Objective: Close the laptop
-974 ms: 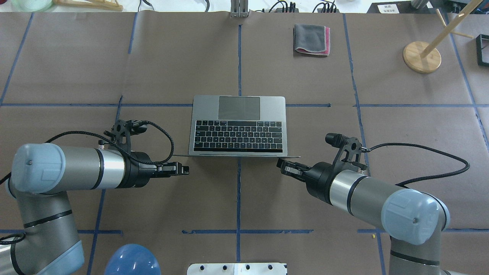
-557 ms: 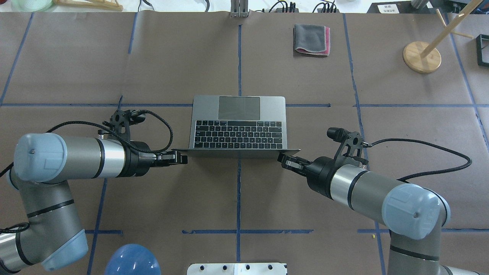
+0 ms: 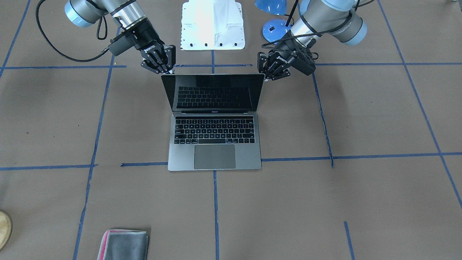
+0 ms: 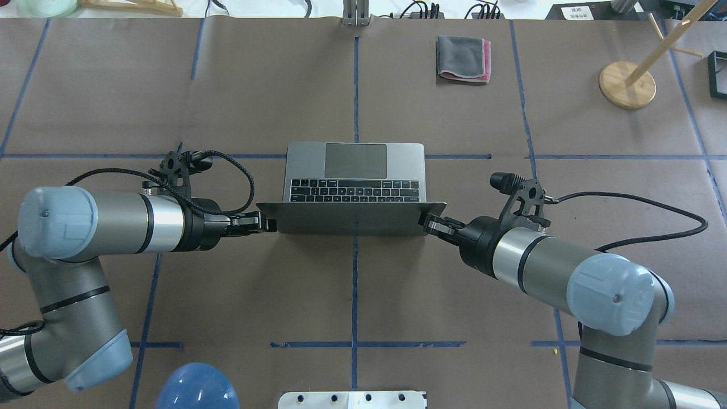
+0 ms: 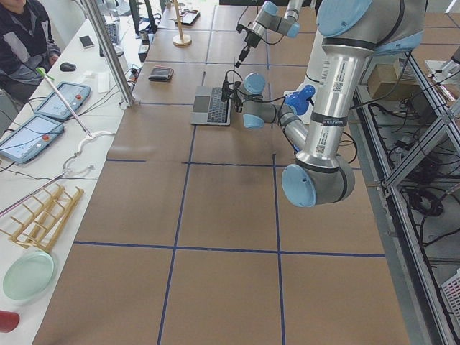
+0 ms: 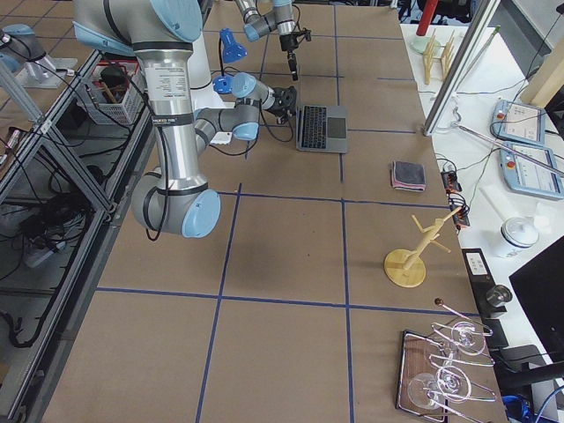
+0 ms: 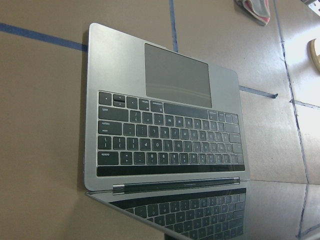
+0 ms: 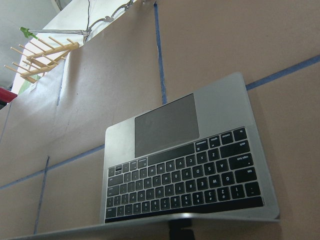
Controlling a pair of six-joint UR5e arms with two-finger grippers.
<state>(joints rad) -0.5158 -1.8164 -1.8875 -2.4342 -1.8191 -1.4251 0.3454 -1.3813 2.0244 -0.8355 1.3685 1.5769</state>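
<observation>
left claw (image 4: 268,223): fingers pressed together, holding nothing; tip touches the lid's (image 4: 350,220) top left corner from the robot's side.
right claw (image 4: 430,222): fingers likewise pressed together, holding nothing; tip touches the lid's top right corner from behind.
lid: open, standing up from the hinge; grey back faces the robot, black screen (image 3: 213,92) faces away and mirrors the keys. One claw at each top corner.
laptop (image 4: 355,170): mid table, base flat, hinge side nearest the robot, trackpad (image 7: 176,75) side farthest. It sits across the centre tape line (image 4: 356,85), its far edge on the cross line. Between the two claws.
keyboard (image 7: 170,142): black; overhead, the rows nearest the hinge are hidden behind the lid's top edge.
wrist views: both look over the lid down at keys and trackpad; no fingers clear in either.
left arm (image 4: 113,227): comes in low from the left, forearm nearly level, pointing at the lid.
right arm (image 4: 545,267): comes in from the right, angled inward toward the lid.
cloth (image 4: 463,58): grey and pink, folded, far side of the table, well apart from the laptop.
stand (image 4: 626,84): round wooden base with a slanted rod, far right.
table (image 4: 255,85): brown paper cover with blue tape lines.
</observation>
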